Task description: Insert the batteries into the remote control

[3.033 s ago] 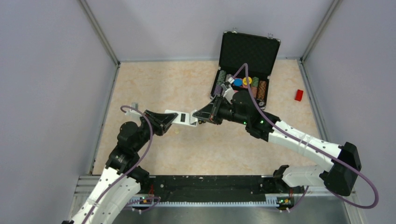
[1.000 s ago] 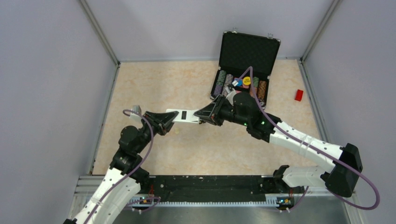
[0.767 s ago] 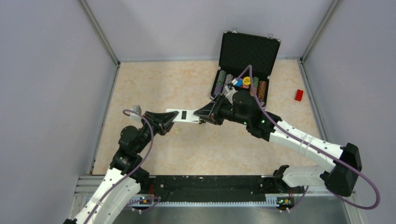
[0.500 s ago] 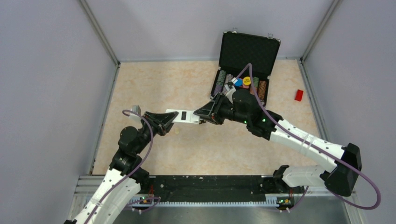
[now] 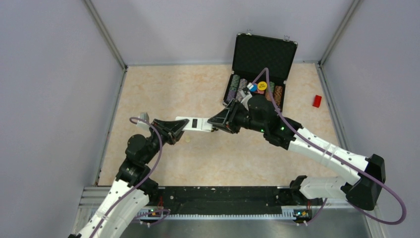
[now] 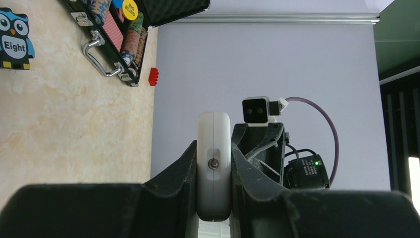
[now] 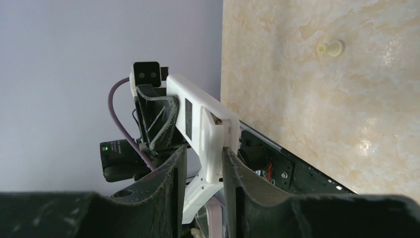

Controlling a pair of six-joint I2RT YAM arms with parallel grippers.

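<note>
clamping one end of the remote control (image 5: 202, 124) between its fingers (image 6: 185, 168), the left gripper (image 5: 183, 126) holds it clear of the table (image 5: 163, 94). the white bar, dark bay (image 5: 195, 122) up, bridges across to the right gripper (image 5: 214, 123), whose fingers (image 7: 233, 173) straddle the far end; i cannot tell whether they pinch it.

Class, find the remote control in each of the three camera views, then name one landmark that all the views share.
Top external: the remote control lies just left of centre, its white back up.
Left wrist: bottom centre, seen end-on, clamped in the left end effector.
Right wrist: centre-left, angled, its near end between the fingers of the right end effector.
Shared landmark: the marbled tabletop.
</note>
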